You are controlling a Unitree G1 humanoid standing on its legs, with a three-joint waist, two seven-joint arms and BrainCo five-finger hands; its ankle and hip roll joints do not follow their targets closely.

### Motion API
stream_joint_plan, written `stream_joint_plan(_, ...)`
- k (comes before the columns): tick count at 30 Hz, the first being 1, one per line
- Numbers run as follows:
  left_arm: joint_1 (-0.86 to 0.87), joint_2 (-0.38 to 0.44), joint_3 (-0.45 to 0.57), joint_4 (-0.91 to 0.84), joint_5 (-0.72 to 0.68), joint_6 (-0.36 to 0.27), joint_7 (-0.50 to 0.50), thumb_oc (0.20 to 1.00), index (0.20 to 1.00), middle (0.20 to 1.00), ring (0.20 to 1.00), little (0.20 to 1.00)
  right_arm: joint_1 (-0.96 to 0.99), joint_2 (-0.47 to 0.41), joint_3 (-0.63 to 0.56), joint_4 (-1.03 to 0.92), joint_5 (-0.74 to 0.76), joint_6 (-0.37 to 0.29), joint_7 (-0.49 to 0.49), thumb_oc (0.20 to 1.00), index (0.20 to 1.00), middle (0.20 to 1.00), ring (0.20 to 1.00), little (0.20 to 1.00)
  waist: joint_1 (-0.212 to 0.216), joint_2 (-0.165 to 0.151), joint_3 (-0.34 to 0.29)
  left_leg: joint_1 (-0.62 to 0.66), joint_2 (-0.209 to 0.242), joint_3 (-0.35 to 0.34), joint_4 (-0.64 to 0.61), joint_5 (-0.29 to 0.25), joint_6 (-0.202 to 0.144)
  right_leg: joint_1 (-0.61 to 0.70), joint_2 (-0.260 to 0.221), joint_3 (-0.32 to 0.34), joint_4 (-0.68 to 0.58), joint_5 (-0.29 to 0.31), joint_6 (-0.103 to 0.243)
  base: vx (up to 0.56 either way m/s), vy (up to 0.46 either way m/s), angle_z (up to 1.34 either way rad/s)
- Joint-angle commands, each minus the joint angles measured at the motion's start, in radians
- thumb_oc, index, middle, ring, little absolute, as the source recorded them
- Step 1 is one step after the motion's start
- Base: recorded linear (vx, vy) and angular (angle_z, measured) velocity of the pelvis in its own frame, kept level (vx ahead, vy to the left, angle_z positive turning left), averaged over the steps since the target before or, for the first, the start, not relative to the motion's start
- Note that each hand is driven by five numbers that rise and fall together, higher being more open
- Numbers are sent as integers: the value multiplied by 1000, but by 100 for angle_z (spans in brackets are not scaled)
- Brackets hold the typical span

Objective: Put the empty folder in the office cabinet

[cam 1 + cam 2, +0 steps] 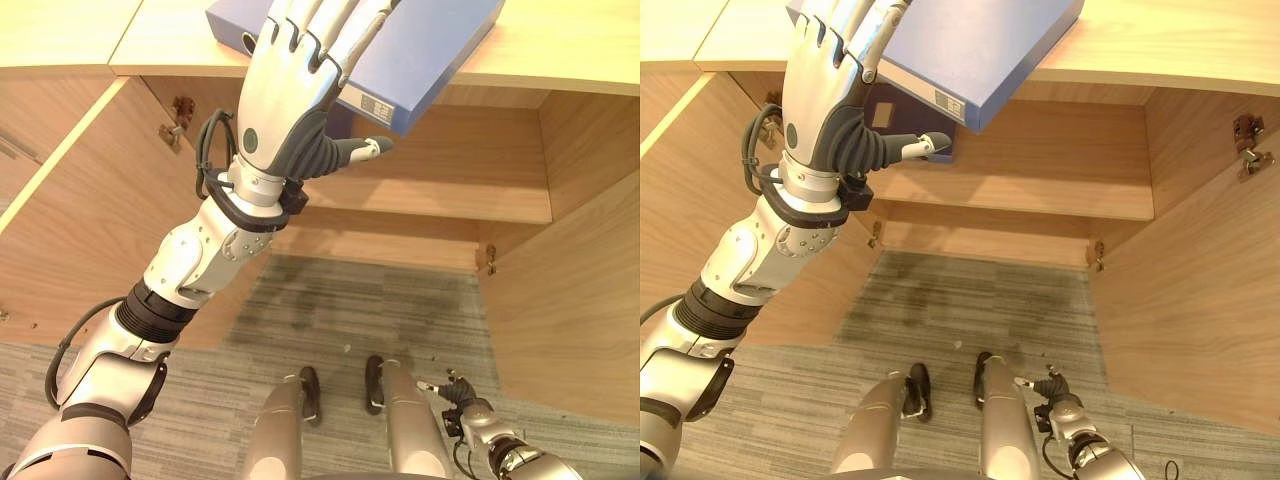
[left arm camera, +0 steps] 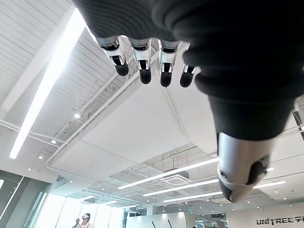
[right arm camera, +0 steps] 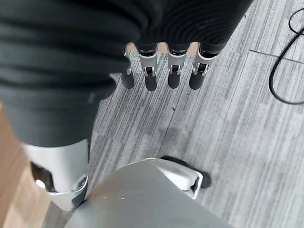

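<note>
A blue folder (image 1: 440,50) lies flat on the wooden cabinet top (image 1: 570,45), one corner jutting out over the open cabinet. My left hand (image 1: 285,100) is raised in front of it with the back toward the head camera. It is open, with straight fingers (image 2: 142,71) and the thumb (image 1: 925,145) stretched out below the folder's corner. Nothing lies between those fingers in the left wrist view. My right hand (image 1: 468,400) hangs low at the right, open and holding nothing, its fingers (image 3: 152,80) relaxed over the carpet.
The cabinet stands open, with a door swung out on the left (image 1: 90,200) and one on the right (image 1: 575,300). Inside, a shelf (image 1: 450,200) runs across. Another blue folder (image 1: 890,110) sits at its left end. A person (image 2: 85,219) stands far off.
</note>
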Motion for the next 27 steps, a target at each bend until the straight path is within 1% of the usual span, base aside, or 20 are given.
stream_joint_plan(1,7,-15,66,-20,74,43,44,1000,1000,1000,1000,1000,38,-3,-1,-15,41,-9,-7,1000,1000,1000,1000,1000,-4,-3,-33,-83,6,-30,-37,51,16,88,-52,-14,9,-78,32,-2,-2,-5)
stream_joint_plan(4,-67,-40,19,47,100,62,26,1000,1000,1000,1000,1000,49,-18,5,-39,50,-10,8,1000,1000,1000,1000,1000,-17,-5,-37,-84,8,-29,-42,55,14,85,-50,-11,4,-74,33,0,0,0)
stream_joint_plan(5,-104,-58,-6,95,96,67,32,1000,1000,1000,1000,1000,68,-14,8,-33,49,-9,21,1000,1000,1000,1000,1000,-23,-7,-36,-85,10,-28,-44,57,14,83,-50,-11,3,-73,33,0,0,0)
stream_joint_plan(6,-115,-55,-12,110,86,65,21,1000,1000,1000,1000,1000,65,-17,12,-16,44,-5,22,1000,1000,1000,1000,1000,-24,-5,-36,-86,11,-27,-44,58,14,83,-51,-11,4,-73,34,-6,11,-4)
stream_joint_plan(7,-102,-35,-13,97,83,60,9,1000,1000,1000,1000,1000,47,-14,22,-24,34,-14,6,1000,1000,1000,1000,1000,-18,-3,-34,-86,8,-30,-44,58,14,81,-51,-10,5,-71,34,-2,12,-14)
stream_joint_plan(9,-74,-18,-11,90,97,66,-2,1000,1000,1000,1000,1000,55,-16,15,-33,42,-14,11,1000,1000,1000,1000,1000,-22,-3,-33,-86,7,-30,-46,58,13,80,-50,-7,2,-69,35,-4,9,-21)
stream_joint_plan(11,-96,-46,-50,149,97,67,-2,1000,1000,1000,1000,1000,59,-13,13,-20,42,-9,18,1000,1000,1000,1000,1000,-27,-5,-34,-86,10,-26,-46,59,13,81,-49,-6,0,-68,36,-3,7,1)
stream_joint_plan(12,-90,-39,-58,148,92,62,-26,1000,1000,1000,1000,1000,48,-9,25,-24,39,-13,11,1000,1000,1000,1000,1000,-25,-3,-33,-86,10,-26,-45,59,14,79,-49,-6,2,-68,36,5,16,6)
stream_joint_plan(14,-78,-32,-77,189,101,78,-43,1000,1000,1000,1000,1000,55,-8,24,-42,40,-14,15,1000,1000,1000,1000,1000,-27,-3,-32,-87,10,-25,-47,60,15,78,-49,-3,0,-66,36,40,3,1)
stream_joint_plan(15,-74,-37,-84,210,90,78,-48,1000,1000,1000,1000,1000,57,-11,23,-45,39,-13,17,1000,1000,1000,1000,1000,-28,-4,-35,-79,6,-36,-42,38,7,86,-45,10,3,-84,42,0,0,0)
stream_joint_plan(16,-81,-41,-96,249,84,83,-50,1000,1000,1000,1000,1000,66,-9,17,-37,48,-6,29,1000,1000,1000,1000,1000,-34,-3,-27,-87,12,-22,-45,60,16,76,-49,-1,3,-67,36,80,8,0)
stream_joint_plan(17,-75,-35,-100,258,80,81,-67,1000,1000,1000,1000,1000,58,-8,22,-40,44,-12,22,1000,1000,1000,1000,1000,-31,-6,-29,-79,8,-33,-37,35,7,85,-46,11,9,-88,43,-88,28,0)
stream_joint_plan(18,-80,-38,-109,299,84,95,-49,1000,1000,1000,1000,1000,61,-8,15,-27,36,-7,18,1000,1000,1000,1000,1000,-35,-3,-24,-88,14,-20,-42,60,17,74,-50,-1,7,-68,36,0,0,0)
stream_joint_plan(19,-75,-32,-108,300,81,99,-61,1000,1000,1000,1000,1000,48,-7,22,-26,32,-10,8,1000,1000,1000,1000,1000,-31,-2,-25,-91,13,-20,-44,63,17,72,-50,-1,4,-65,36,-88,25,-4)
stream_joint_plan(20,-70,-32,-103,320,91,115,-43,1000,1000,1000,1000,1000,48,-3,24,-31,28,-11,6,1000,1000,1000,1000,1000,-31,-2,-25,-90,13,-21,-46,62,18,72,-49,-1,3,-64,36,84,1,-8)
stream_joint_plan(21,-68,-38,-93,341,88,131,-36,1000,1000,1000,1000,1000,56,2,26,-33,30,-8,10,1000,1000,1000,1000,1000,-31,-5,-29,-82,8,-33,-40,39,9,82,-45,12,2,-82,43,5,2,-6)
stream_joint_plan(22,-82,-46,-96,369,82,135,-28,1000,1000,1000,1000,1000,64,0,17,-11,30,3,15,1000,1000,1000,1000,1000,-36,-4,-23,-89,14,-20,-41,60,17,74,-49,0,3,-65,36,1,0,-4)
stream_joint_plan(23,-86,-48,-99,373,82,134,-25,1000,1000,1000,1000,1000,62,0,15,-10,30,3,16,1000,1000,1000,1000,1000,-35,-4,-24,-91,14,-20,-44,62,17,73,-49,-1,1,-63,36,0,0,0)
stream_joint_plan(24,-95,-49,-92,385,65,135,-25,1000,1000,1000,1000,1000,48,-11,1,28,24,7,4,1000,1000,1000,1000,1000,-36,-7,-28,-82,10,-31,-33,33,8,84,-47,11,7,-86,43,96,-8,0)
stream_joint_plan(27,-81,-40,-69,377,60,135,-19,1000,1000,1000,1000,1000,41,-18,-5,28,25,6,5,1000,1000,1000,1000,1000,-34,-8,-26,-85,11,-31,-30,33,7,83,-48,11,8,-86,43,33,-3,0)
